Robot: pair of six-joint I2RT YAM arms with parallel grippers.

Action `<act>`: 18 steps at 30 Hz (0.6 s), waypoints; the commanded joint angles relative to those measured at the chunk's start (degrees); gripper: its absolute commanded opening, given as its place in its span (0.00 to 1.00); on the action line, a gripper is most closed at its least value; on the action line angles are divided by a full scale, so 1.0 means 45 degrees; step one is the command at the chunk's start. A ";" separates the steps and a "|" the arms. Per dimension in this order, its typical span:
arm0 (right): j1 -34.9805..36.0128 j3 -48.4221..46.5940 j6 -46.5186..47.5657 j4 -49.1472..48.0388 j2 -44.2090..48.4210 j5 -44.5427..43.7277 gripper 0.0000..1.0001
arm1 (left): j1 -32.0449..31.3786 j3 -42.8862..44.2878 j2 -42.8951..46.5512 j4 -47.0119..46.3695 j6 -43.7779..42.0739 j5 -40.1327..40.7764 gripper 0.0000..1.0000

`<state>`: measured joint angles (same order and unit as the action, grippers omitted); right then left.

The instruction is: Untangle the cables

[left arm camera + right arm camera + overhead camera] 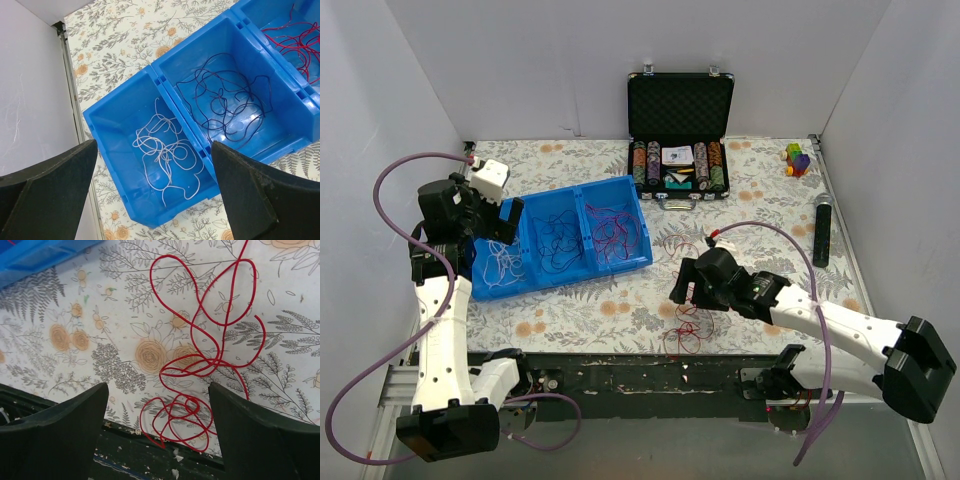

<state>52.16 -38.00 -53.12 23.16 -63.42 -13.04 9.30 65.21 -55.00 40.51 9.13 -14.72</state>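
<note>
Overhead first. Shows blue three-bin tray (565,277) on floral table (580,310), left of centre. Holds white cable (500,265) in left bin, dark navy cable (558,240) in middle bin, red-magenta cable (613,232) in right bin. Shows loose red cable (687,335) on the cloth near the front edge, well apart from tray. Places left gripper (508,218) above tray's left end and right gripper (682,292) over the loose red cable. At rear: open poker chip case (680,105), coloured blocks (797,158) in far right corner, black stick-shaped device (822,230) by right wall.

Left wrist next. Looks at a slant into tray. Fingers (50,190) spread wide, released, nothing between them. White cable tangled loosely on left bin's floor, navy one looped across middle bin, red strands in the bin at upper right corner.

Right wrist last. Fingers (55,430) spread wide, released, gripping nothing. Red cable flat on the cloth below, big loops up top, tighter knot of loops lower down, reaching the dark front edge. Cannot tell whether a strand brushes the right-hand finger. Tray corner in upper left.
</note>
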 commanded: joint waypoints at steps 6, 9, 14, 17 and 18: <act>0.0030 -0.0383 -0.0128 -0.0011 0.0090 0.0183 0.89 | 0.0062 0.0040 0.0250 0.0021 -0.0075 -0.0284 0.98; 0.0030 -0.0365 -0.0323 0.0010 0.0031 -0.0168 0.88 | 0.0062 0.0098 0.0250 0.0021 -0.0094 -0.0245 0.98; 0.0030 -0.0481 -0.0655 0.0010 -0.0300 -0.0870 0.75 | 0.0062 0.0060 0.0289 -0.0018 -0.0094 -0.0225 0.98; 0.0030 -0.0521 -0.0714 -0.0165 -0.0768 -0.1340 0.70 | 0.0062 -0.0018 0.0348 -0.0057 -0.0114 -0.0205 0.98; 0.0030 -0.0579 -0.0676 -0.0224 -0.0964 -0.1476 0.69 | 0.0062 -0.0038 0.0367 -0.0057 -0.0114 -0.0186 0.98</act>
<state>52.16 -37.82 -55.02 22.98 -65.23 -15.33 9.30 65.21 -54.98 40.49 8.97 -15.42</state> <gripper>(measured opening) 0.705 0.982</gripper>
